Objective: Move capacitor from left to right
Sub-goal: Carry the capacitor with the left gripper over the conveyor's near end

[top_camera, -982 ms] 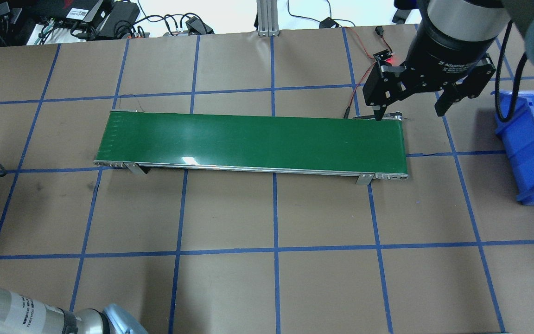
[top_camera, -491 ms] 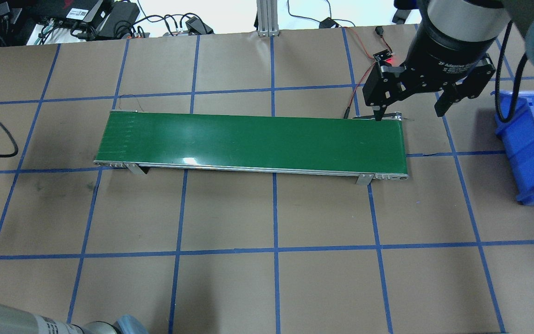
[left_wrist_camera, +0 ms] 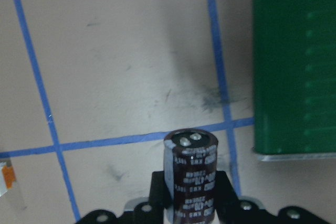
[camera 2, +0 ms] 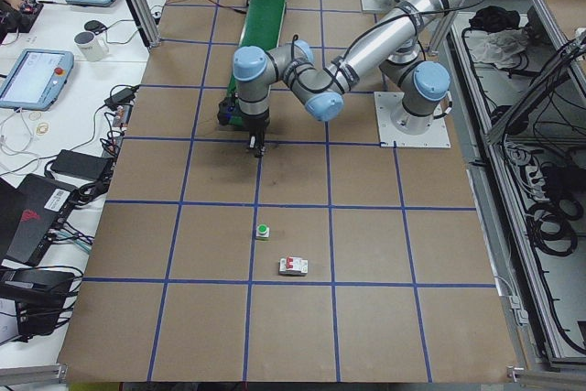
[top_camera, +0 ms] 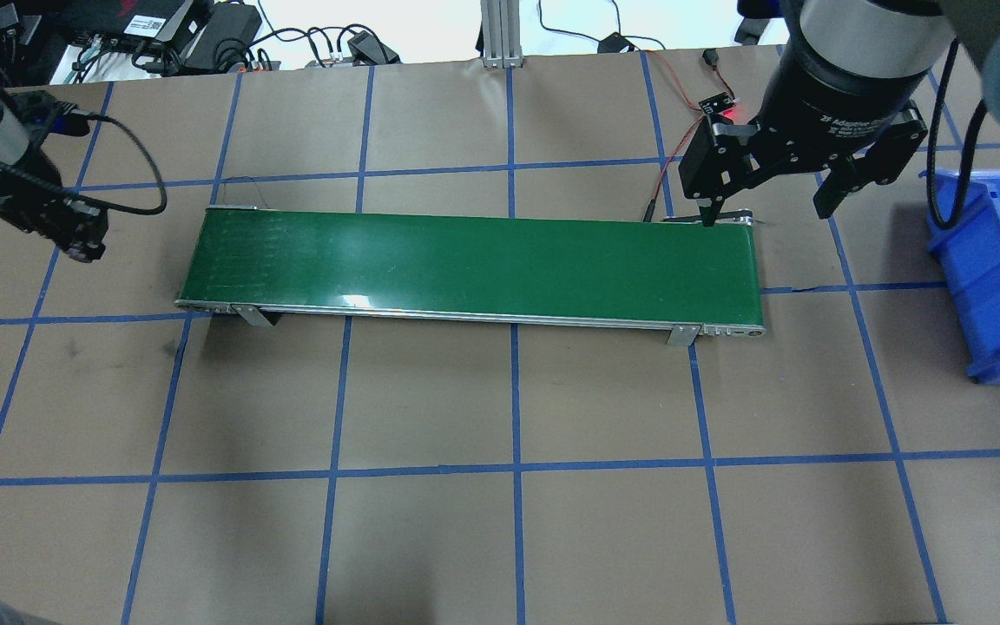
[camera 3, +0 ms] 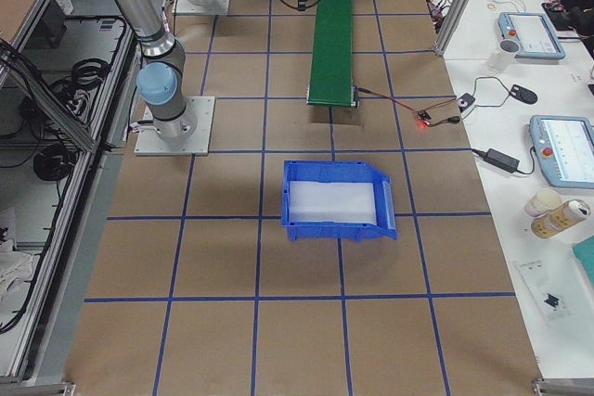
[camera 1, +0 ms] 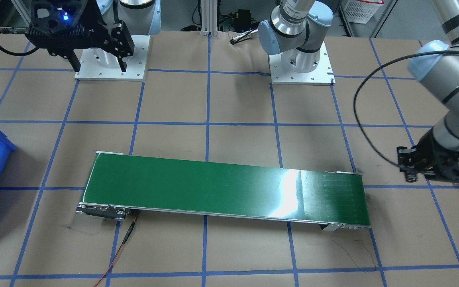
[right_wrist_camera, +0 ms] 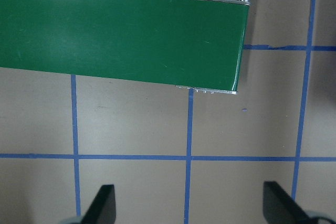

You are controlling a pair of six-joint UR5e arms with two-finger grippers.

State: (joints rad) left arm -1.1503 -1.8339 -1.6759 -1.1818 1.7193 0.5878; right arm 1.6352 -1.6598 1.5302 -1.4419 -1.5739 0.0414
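The capacitor (left_wrist_camera: 191, 174), a dark brown cylinder with two silvery terminals at one end, lies roughly level between the fingers of my left gripper (left_wrist_camera: 190, 203), which is shut on it. That gripper (top_camera: 75, 234) hovers over the table just left of the green conveyor belt's (top_camera: 474, 265) left end; it also shows in the front-facing view (camera 1: 436, 169). The capacitor's end shows at the fingers in that view. My right gripper (top_camera: 769, 204) is open and empty above the belt's right end; its fingers (right_wrist_camera: 105, 205) frame bare table beside the belt (right_wrist_camera: 121, 30).
A blue bin (top_camera: 995, 278) stands at the table's right edge. A green-capped push button (camera 2: 263, 231) and a white breaker block (camera 2: 293, 266) lie on the table's left end. A red sensor wire (top_camera: 682, 139) runs behind the belt's right end.
My left gripper has moved from the table's left edge away from the robot and rightward, up to the belt's left end, with the capacitor in it. The right arm has not moved.
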